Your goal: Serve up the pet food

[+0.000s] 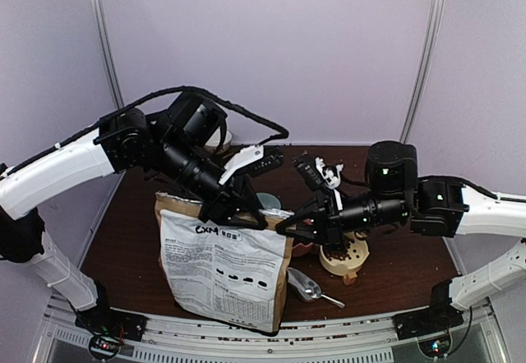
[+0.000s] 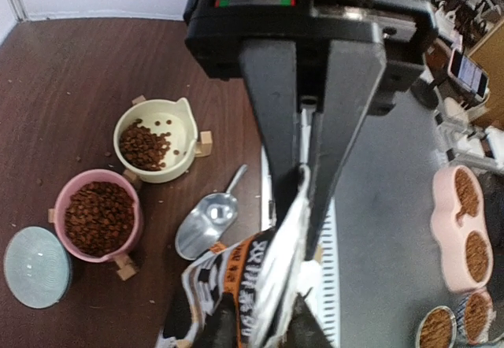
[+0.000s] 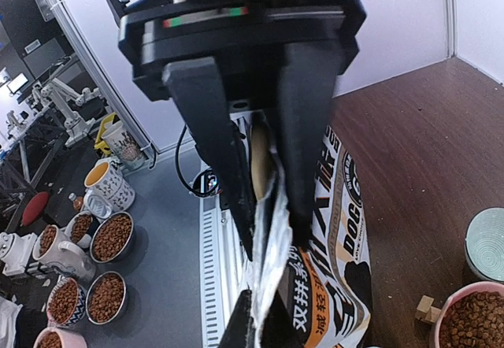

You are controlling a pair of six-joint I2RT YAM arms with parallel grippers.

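The pet food fills a pink bowl and partly fills a cream bowl; the kibble is reddish-brown. The printed paper bag stands upright at the table's front. My left gripper is shut on the bag's top edge, which shows pinched between its fingers in the left wrist view. My right gripper is shut on the same top edge at its right end, as the right wrist view shows. The bag's mouth is pressed flat, so its contents are hidden.
A silver scoop lies on the table right of the bag, in front of the cream bowl. A teal bowl lies beside the pink bowl. Small wooden blocks sit around the bowls. Loose pellets dot the table.
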